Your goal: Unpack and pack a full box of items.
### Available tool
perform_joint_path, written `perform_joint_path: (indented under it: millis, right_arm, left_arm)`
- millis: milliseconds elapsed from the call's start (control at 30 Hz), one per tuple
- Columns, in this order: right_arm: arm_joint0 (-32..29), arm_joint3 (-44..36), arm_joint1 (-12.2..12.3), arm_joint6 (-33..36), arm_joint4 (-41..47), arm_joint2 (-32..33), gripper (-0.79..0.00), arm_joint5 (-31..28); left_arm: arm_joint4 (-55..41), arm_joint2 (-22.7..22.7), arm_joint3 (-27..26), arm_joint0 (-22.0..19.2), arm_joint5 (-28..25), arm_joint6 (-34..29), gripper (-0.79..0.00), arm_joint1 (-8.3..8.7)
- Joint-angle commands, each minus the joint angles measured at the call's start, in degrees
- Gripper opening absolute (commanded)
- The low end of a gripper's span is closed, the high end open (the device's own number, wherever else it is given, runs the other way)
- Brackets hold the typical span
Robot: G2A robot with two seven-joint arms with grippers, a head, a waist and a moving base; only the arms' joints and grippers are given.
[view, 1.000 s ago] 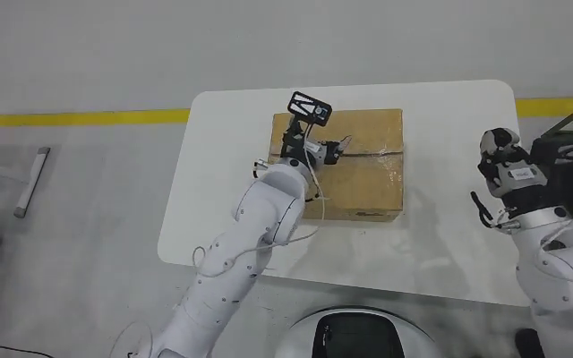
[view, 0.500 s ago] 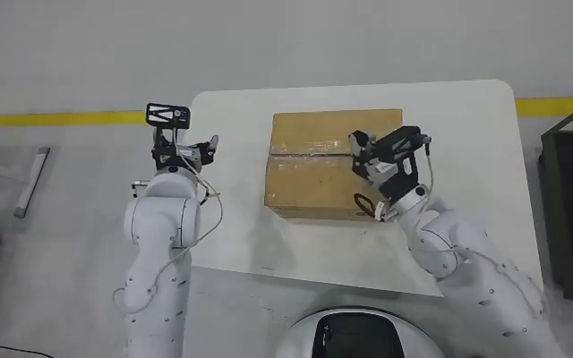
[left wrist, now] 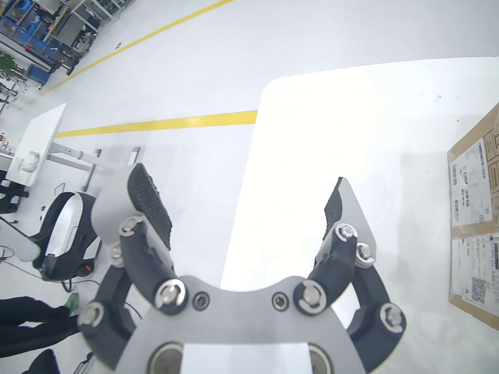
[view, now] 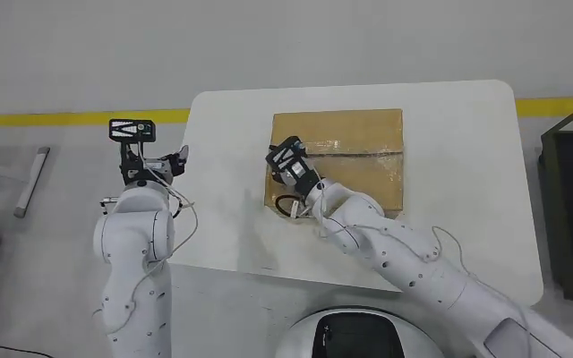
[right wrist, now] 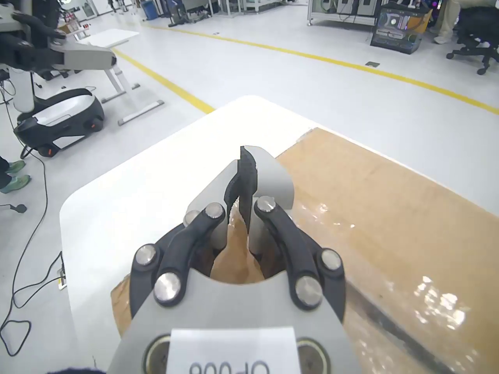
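I'm sweeping the right gripper, pinched closed, across the box just beneath it; seam still taped. Left gripper is backing away, spread wide.

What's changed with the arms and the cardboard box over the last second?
The left gripper, earlier over the box, pulled back past the table's left edge and is open. The right arm swung in from the right and crossed the box; the right gripper is shut above its left end. Nothing was grasped or released. The box stayed taped shut, about where it was.
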Motion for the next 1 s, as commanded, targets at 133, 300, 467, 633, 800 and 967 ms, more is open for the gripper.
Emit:
perform_joint_path:
  millis: [133,300,467,633,800,967]
  right_arm:
    - [-0.75,0.84,-0.58,1.00,-0.13,1.37,-0.785,1.92]
    - [-3.74,-3.30,0.14,3.28,-1.39,4.80,-0.785,2.62]
    - [-8.22,-9.30,1.32,7.01,-2.76,9.44,-0.785,2.63]
    - [-11.84,-13.86,2.18,10.16,-4.21,13.41,-0.785,3.00]
    - [-14.82,-17.65,2.76,12.91,-5.32,16.49,-0.785,3.43]
    - [-18.39,-21.93,3.45,15.96,-7.48,19.75,-0.785,3.78]
  left_arm:
    - [-1.26,0.56,1.27,-0.56,-0.96,0.94,0.000,-0.04]
    - [-2.68,1.37,1.87,-0.92,-2.79,1.66,0.000,-0.04]
    - [-3.69,2.55,2.38,-1.33,-2.65,2.10,0.000,-0.17]
    - [-4.23,3.73,2.28,-1.39,-2.37,2.20,0.000,-0.29]
    - [-4.38,4.18,2.36,-1.58,-2.24,2.27,0.000,-0.33]
    - [-4.64,5.11,2.55,-2.00,-2.25,2.53,0.000,-0.42]
